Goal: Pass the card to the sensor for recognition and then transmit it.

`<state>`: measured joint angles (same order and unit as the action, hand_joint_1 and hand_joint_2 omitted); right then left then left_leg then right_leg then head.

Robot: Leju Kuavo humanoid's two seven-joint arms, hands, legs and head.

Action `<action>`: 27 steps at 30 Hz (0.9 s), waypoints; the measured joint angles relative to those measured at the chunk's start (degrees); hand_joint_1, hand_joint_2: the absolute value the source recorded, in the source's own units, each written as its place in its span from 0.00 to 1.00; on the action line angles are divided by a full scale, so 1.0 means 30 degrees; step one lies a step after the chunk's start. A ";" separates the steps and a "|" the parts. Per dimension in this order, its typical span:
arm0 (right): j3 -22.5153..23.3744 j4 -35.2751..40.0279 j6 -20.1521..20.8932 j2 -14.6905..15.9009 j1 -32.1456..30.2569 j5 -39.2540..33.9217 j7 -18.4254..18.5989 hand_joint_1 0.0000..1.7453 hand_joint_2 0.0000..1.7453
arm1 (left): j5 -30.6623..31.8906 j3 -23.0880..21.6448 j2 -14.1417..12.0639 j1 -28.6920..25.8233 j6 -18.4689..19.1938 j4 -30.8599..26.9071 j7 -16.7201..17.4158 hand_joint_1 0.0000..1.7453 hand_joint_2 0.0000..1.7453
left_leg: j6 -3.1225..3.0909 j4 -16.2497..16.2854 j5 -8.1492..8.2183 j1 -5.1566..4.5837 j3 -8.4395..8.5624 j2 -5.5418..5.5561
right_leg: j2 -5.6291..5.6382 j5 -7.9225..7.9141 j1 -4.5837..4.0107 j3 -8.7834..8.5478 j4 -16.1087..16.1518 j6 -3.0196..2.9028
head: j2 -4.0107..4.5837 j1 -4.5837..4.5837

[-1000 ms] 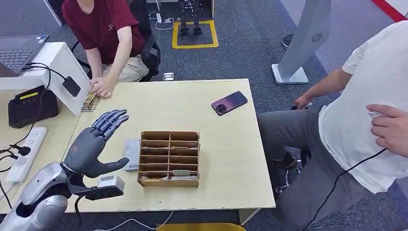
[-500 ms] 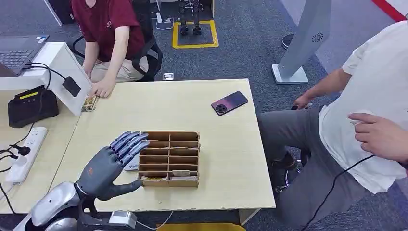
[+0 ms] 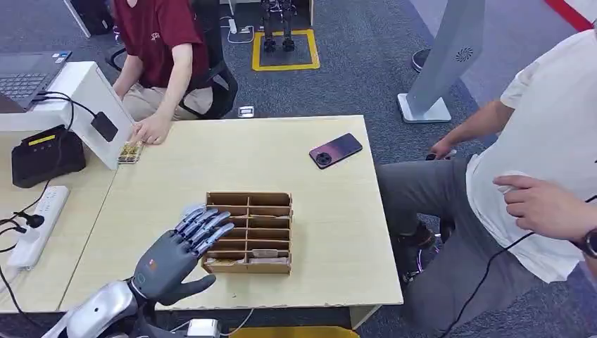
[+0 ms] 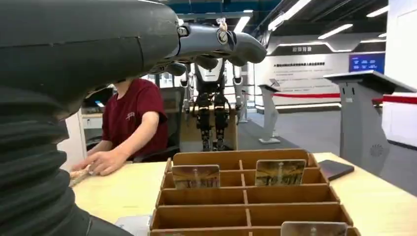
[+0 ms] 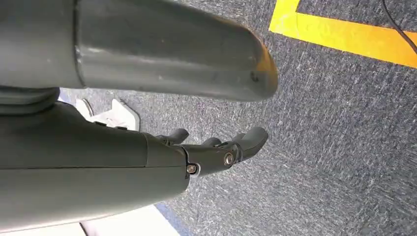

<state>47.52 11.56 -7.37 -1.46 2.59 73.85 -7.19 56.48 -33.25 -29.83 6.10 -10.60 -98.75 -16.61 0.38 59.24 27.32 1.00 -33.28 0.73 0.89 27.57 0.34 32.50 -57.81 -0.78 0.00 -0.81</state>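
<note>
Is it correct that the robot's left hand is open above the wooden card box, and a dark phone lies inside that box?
Not quite. The head view shows the phone lying on the table, apart from the wooden card box. The left hand is open by the box.

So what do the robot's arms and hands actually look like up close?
The left arm is a smooth silver shell ending in a dark grey left hand with blue-grey jointed fingers. In the left wrist view a black ribbed cover sits behind it. The right hand is dark grey too, with small silver screws.
</note>
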 joint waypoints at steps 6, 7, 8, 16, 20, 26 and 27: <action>0.0022 0.0051 0.0000 0.0000 0.0001 0.0131 0.0000 0.00 0.00 | 0.0555 -0.0109 0.0000 0.0038 -0.0022 0.0488 0.0591 0.00 1.00 | 0.0000 0.0000 0.0000 0.0000 0.0000 -0.0001 | 0.0001 0.0000 -0.0001 0.0001 0.0000 0.0000 | 0.0000 0.0000; 0.0036 0.0051 0.0007 0.0000 0.0000 0.0219 0.0000 0.00 0.00 | 0.0729 -0.0116 0.0000 0.0038 -0.0051 0.0598 0.0744 0.00 1.00 | 0.0000 0.0000 0.0000 0.0000 0.0000 -0.0001 | 0.0001 0.0000 0.0000 0.0001 0.0000 0.0000 | 0.0000 0.0000; 0.0044 0.0058 0.0007 0.0000 -0.0001 0.0269 0.0000 0.00 0.00 | 0.0794 -0.0116 0.0000 0.0038 -0.0065 0.0728 0.0794 0.00 1.00 | 0.0000 0.0000 0.0000 0.0000 0.0000 -0.0001 | 0.0001 0.0000 0.0000 0.0001 0.0000 0.0000 | 0.0000 0.0000; 0.0153 0.0080 0.0022 0.0000 -0.0001 0.0291 -0.0015 0.00 0.00 | 0.0918 -0.0189 0.0007 0.0044 -0.0073 0.1326 0.0845 0.00 1.00 | 0.0000 0.0000 0.0000 0.0000 0.0000 -0.0001 | 0.0001 0.0000 -0.0001 0.0001 0.0000 0.0000 | 0.0000 0.0000; 0.0153 0.0080 0.0022 0.0000 -0.0001 0.0291 -0.0015 0.00 0.00 | 0.0925 -0.0189 0.0007 0.0045 -0.0080 0.1435 0.0845 0.00 1.00 | 0.0000 0.0000 0.0000 0.0000 0.0000 -0.0001 | 0.0001 0.0000 -0.0001 0.0001 0.0000 0.0000 | 0.0000 0.0007; 0.0175 0.0087 0.0022 0.0000 0.0000 0.0291 -0.0015 0.00 0.00 | 0.0925 -0.0196 0.0007 0.0045 -0.0080 0.1587 0.0845 0.00 1.00 | 0.0000 0.0000 0.0000 0.0000 0.0000 -0.0001 | 0.0001 0.0000 -0.0001 0.0001 0.0000 0.0000 | 0.0000 0.0000; 0.0175 0.0087 0.0022 0.0000 0.0000 0.0299 -0.0015 0.00 0.00 | 0.0925 -0.0196 0.0007 0.0045 -0.0095 0.1595 0.0845 0.00 1.00 | 0.0000 0.0000 0.0000 0.0000 0.0000 -0.0001 | 0.0001 0.0000 -0.0001 0.0001 0.0000 0.0000 | 0.0000 0.0000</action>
<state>48.04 11.82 -7.30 -1.46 2.59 74.75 -7.23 59.25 -33.83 -29.81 6.23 -10.88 -93.96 -14.08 0.38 59.23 27.32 1.00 -33.28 0.73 0.90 27.57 0.34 32.50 -57.81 -0.78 0.00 -0.81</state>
